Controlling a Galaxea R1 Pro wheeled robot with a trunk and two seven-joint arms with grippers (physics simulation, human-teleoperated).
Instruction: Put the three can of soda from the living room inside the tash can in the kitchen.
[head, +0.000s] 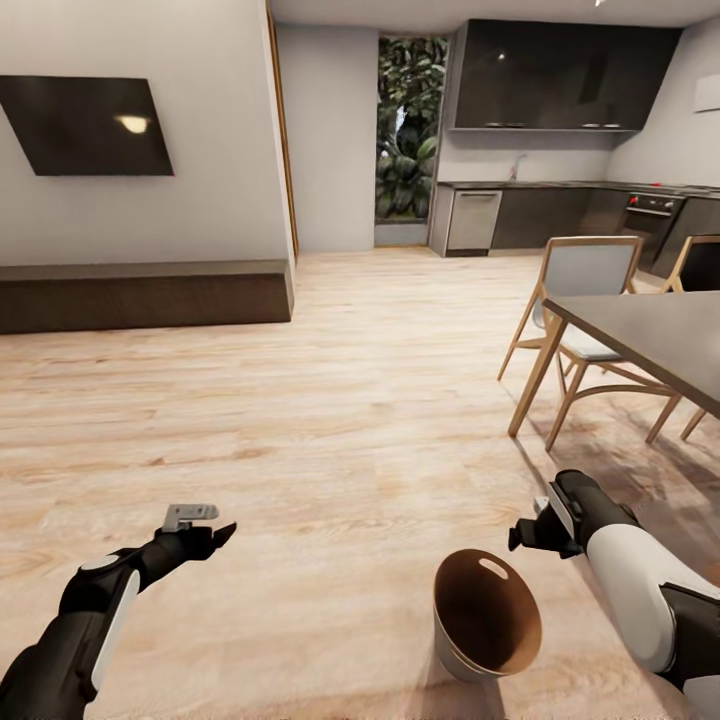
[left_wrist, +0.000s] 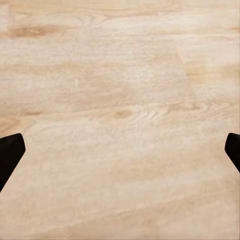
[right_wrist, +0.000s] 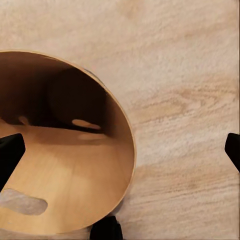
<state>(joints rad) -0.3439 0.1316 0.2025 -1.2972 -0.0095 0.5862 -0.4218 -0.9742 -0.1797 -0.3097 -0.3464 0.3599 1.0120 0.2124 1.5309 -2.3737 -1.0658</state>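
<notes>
The head camera looks forward and down from high over the plank floor toward the kitchen, while each wrist camera faces straight down close above that floor, the right one sharing the trash can.

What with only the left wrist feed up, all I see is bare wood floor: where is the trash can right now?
Observer: The trash can stands on the wood floor just ahead of the robot, toward its right side.
Operator: Is the right hand anywhere near it?
Observer: The right hand hangs over the can's rim, open, with nothing between its fingers.
Operator: Anything close by I should mind?
Observer: A dark dining table with wooden chairs stands beyond the can on the right.
</notes>
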